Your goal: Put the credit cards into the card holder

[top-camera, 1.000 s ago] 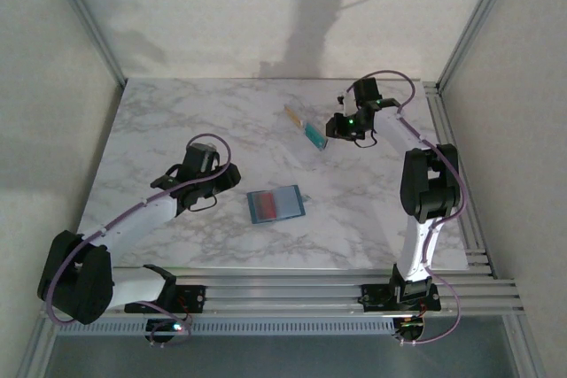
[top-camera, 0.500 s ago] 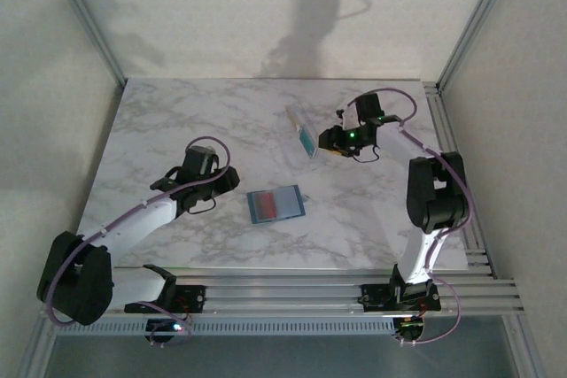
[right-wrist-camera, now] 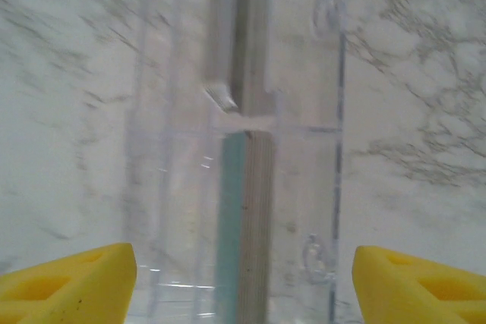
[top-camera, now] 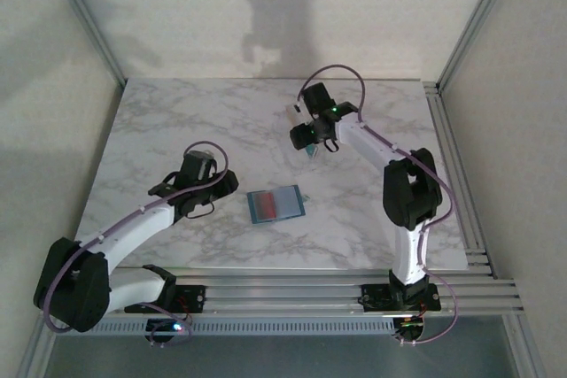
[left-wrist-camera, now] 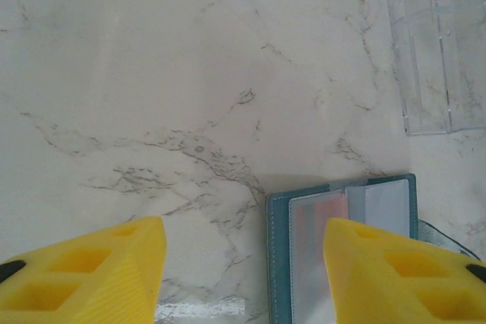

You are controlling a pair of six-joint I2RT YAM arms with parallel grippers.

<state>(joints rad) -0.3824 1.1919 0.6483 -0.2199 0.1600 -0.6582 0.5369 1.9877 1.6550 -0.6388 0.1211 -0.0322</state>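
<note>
Our right hand (right-wrist-camera: pixel 243 282) hangs spread wide, pinching nothing, over the long clear plastic card holder (right-wrist-camera: pixel 304 187) at the far middle of the white marbled desk (top-camera: pixel 177 121). Thin teal and grey plastic credit cards (right-wrist-camera: pixel 239 218) stand on edge inside, lying along the holder's long axis, which runs straight away from the wrist. We judge a straight lift best, with the fingers kept clear of the walls. Our left hand (left-wrist-camera: pixel 243 263) is spread and empty.

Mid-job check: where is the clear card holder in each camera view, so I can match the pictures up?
Top external: card holder far centre-right on the table, partly under the right gripper.
Left wrist: card holder in the top right corner, beyond the teal wallet.
Right wrist: card holder runs down the middle, between the yellow fingers.
Shared landmark: the teal wallet, mid-table from above.
</note>
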